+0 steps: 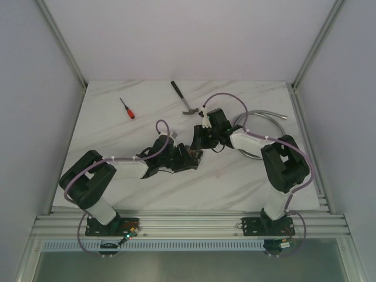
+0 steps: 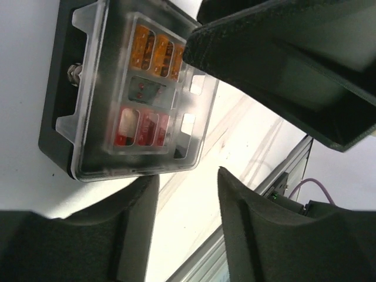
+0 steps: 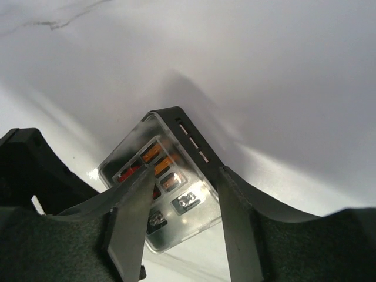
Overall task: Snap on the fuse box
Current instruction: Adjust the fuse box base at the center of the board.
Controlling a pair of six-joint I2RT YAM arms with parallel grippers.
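The fuse box point(image 2: 141, 100) is a black base under a clear lid, with orange and red fuses showing through. It lies on the white table, and in the top view the two grippers hide it. My left gripper point(image 2: 185, 176) is open and empty, its left fingertip just below the box's near edge; in the top view it point(image 1: 187, 158) sits left of the right one. My right gripper point(image 3: 188, 170) is open over the box point(image 3: 188, 205). Its left finger point(image 3: 132, 211) lies over the lid and its right finger point(image 3: 238, 223) is at the black base's side. In the top view it point(image 1: 202, 147) points left.
A hammer point(image 1: 183, 100) and a red-handled screwdriver point(image 1: 128, 110) lie at the back of the table. A grey hose loop point(image 1: 264, 120) lies at the right behind my right arm. The metal rail point(image 1: 188, 226) runs along the near edge.
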